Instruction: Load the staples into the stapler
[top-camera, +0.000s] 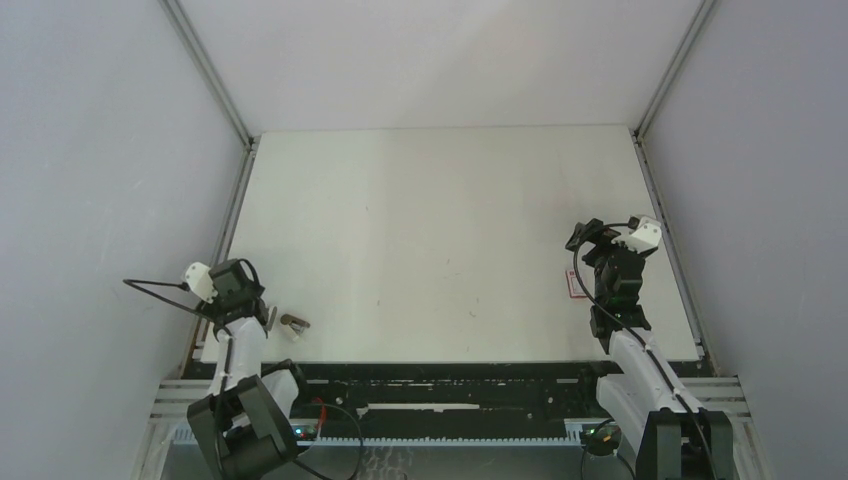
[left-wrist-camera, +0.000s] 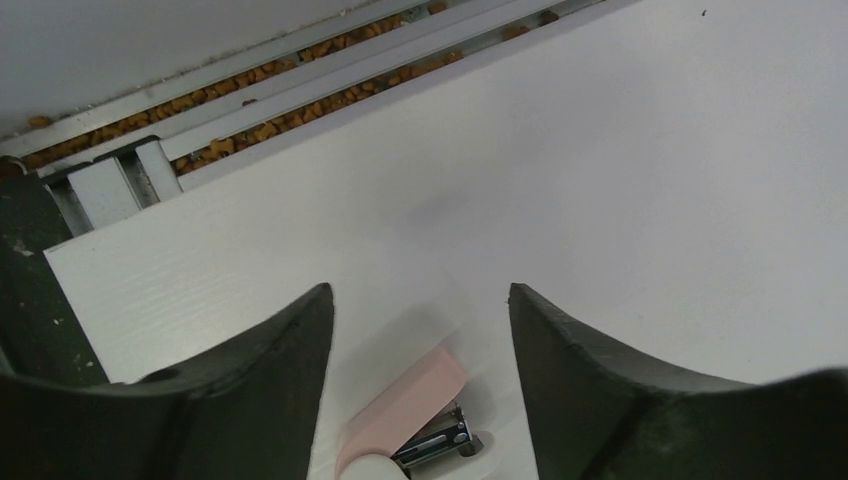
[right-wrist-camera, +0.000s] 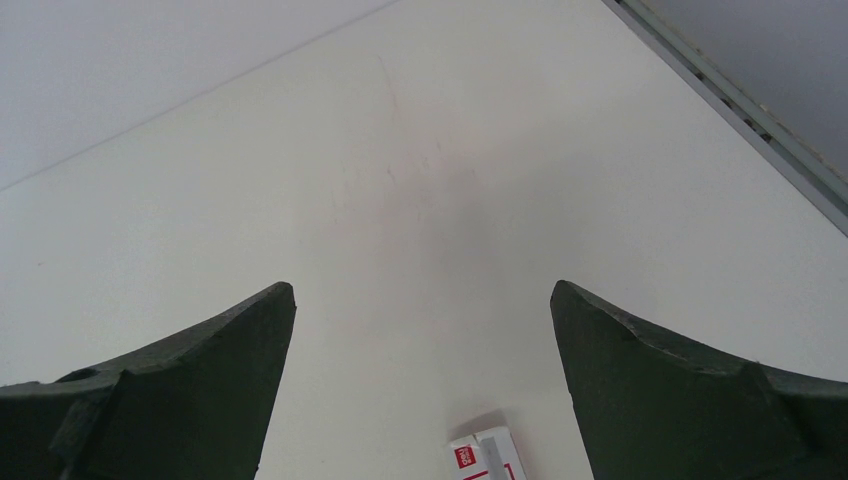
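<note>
Grasp step, it seems: slim pink-red plastic stapler (left-wrist-camera: 405, 412) lies untouched to the right of parted fingers of left gripper (left-wrist-camera: 420, 300) (right gripper (right-wrist-camera: 422, 292), fingers wide apart, hovers well right of stapler over white-and-red box (right-wrist-camera: 482, 452)); next wants a centred squeeze.

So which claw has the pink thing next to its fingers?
The left gripper: the pink stapler lies on the table to the right of its open jaws. The right gripper has only a white-and-red box under it.
</note>
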